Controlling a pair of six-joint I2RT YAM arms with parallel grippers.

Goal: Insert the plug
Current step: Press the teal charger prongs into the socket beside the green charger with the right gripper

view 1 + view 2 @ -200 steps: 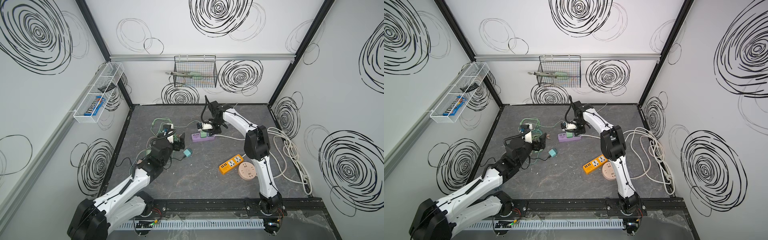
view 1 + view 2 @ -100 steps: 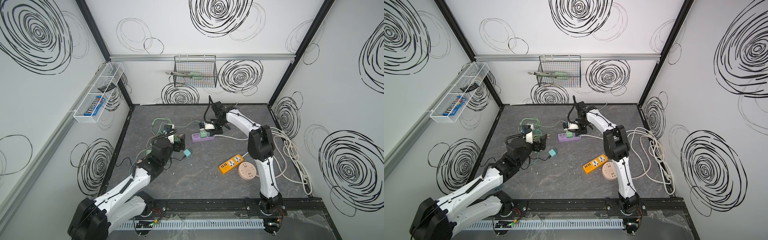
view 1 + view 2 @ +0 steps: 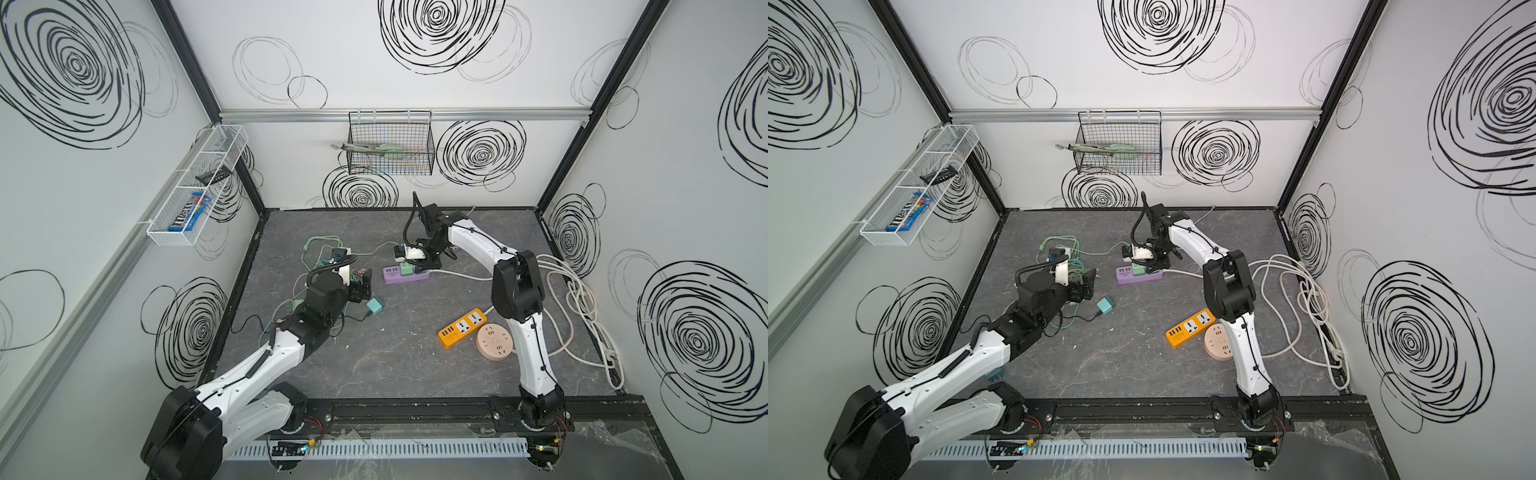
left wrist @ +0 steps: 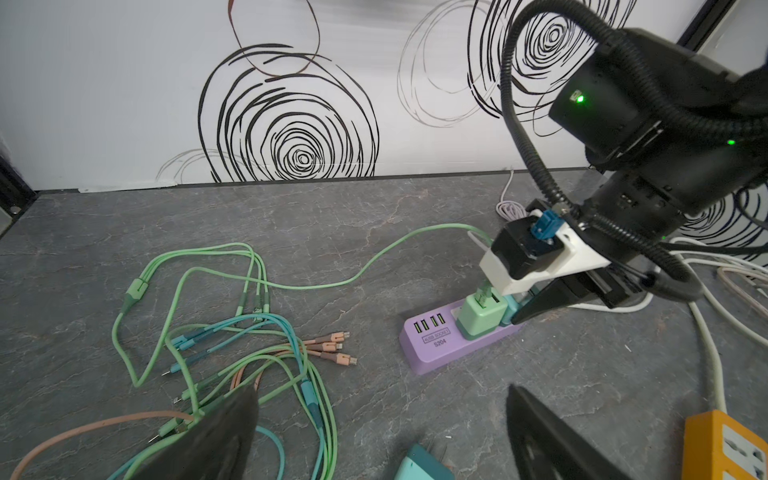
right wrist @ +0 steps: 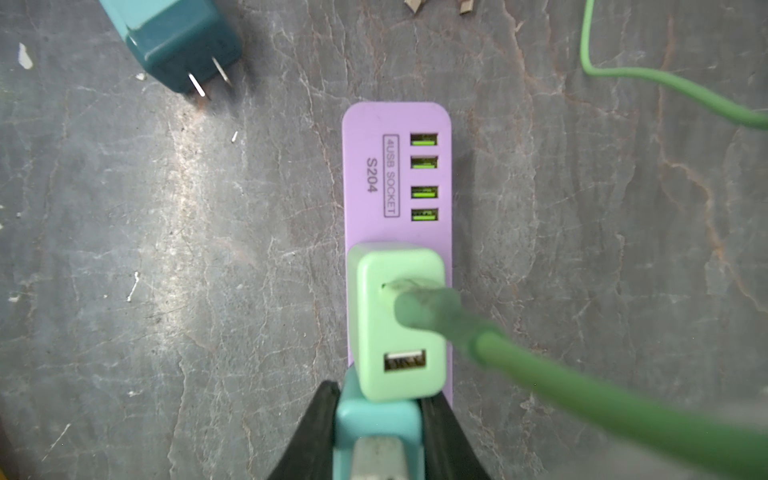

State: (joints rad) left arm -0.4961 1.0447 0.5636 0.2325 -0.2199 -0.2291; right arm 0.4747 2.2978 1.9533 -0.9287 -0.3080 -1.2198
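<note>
Right gripper [image 5: 377,405]: its black wedge-shaped fingers are closed on the flanks of the teal plug [image 5: 376,422], a smooth, round-cornered plastic block. The plug stands on the purple power strip [image 5: 365,166], touching the mint-green charger [image 5: 399,320] on the side away from the strip's four USB ports. I cannot tell whether its prongs are fully home. The strip is a flat matte bar with rounded ends, printed "4USB SOCKET S204". A thick green cable [image 5: 540,370] runs out of the charger's upper port; the lower port shows bare metal. Left gripper [image 4: 380,392]: jaws spread wide, nothing between them, hovering low over the tabletop [image 3: 374,365], a dark grey slab with stone-like veining. A second, loose teal charger [image 3: 375,306] lies on its side just beside this gripper, two flat metal prongs exposed, well apart from the strip. A tangle of thin green, teal and peach cables [image 4: 249,332] is spread on the floor. In both top views an orange socket bar [image 3: 1190,328] lies touching a round peach socket disc [image 3: 1219,343]; coiled white cable [image 3: 582,299] lies near the right wall.
</note>
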